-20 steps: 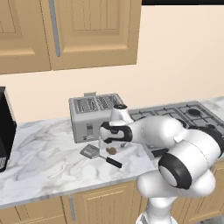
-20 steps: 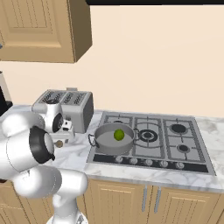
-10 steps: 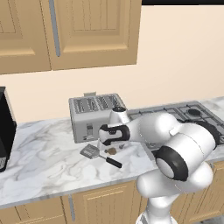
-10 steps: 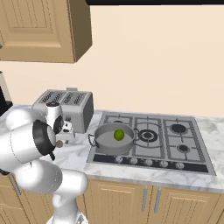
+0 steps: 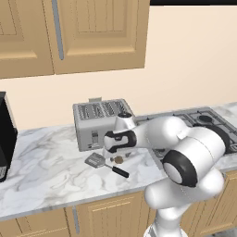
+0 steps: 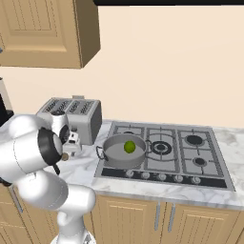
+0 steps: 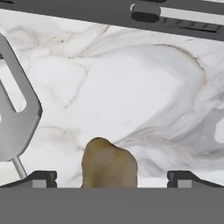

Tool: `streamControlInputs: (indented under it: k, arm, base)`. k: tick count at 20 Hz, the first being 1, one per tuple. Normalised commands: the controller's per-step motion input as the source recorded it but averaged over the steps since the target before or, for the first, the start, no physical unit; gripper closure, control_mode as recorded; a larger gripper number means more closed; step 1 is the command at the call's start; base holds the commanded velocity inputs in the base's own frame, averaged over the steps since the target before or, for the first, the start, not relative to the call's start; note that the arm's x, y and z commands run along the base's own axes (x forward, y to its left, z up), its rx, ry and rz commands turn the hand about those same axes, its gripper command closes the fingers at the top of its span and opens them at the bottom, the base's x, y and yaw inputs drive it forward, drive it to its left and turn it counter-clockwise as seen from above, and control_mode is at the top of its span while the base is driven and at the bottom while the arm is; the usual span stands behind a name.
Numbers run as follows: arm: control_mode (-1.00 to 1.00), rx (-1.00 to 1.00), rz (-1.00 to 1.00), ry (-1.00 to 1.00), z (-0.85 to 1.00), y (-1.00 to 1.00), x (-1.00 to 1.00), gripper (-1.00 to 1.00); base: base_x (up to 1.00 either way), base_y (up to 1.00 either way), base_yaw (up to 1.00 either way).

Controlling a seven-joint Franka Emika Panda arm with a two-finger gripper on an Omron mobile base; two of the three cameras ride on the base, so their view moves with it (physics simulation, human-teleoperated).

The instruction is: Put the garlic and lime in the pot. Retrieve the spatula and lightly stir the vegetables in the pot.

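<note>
The garlic lies on the table between the wide-open fingers, beside the spatula. It looks small, firm, light and lumpy, so gripping across its middle seems safest.

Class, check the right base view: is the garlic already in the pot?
No. The pot holds just the lime; the garlic sits on the counter.
</note>
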Motion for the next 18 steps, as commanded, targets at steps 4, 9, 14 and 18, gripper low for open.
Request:
streamControlInputs:
  k: [4, 9, 14, 18]
  arm:
    - [-1.00, 0.00, 0.00, 0.00, -0.34, 0.00, 0.00, -1.00]
    - [-1.00, 0.00, 0.00, 0.00, -0.09, 0.00, 0.00, -1.00]
    - [-1.00, 0.00, 0.00, 0.00, 0.00, 0.00, 0.00, 1.00]
    - [-1.00, 0.00, 0.00, 0.00, 0.00, 0.00, 0.00, 1.00]
  base:
    - [0.00, 0.00, 0.00]
    - [0.00, 0.00, 0.00]
    - [0.00, 0.00, 0.00]
    - [0.00, 0.00, 0.00]
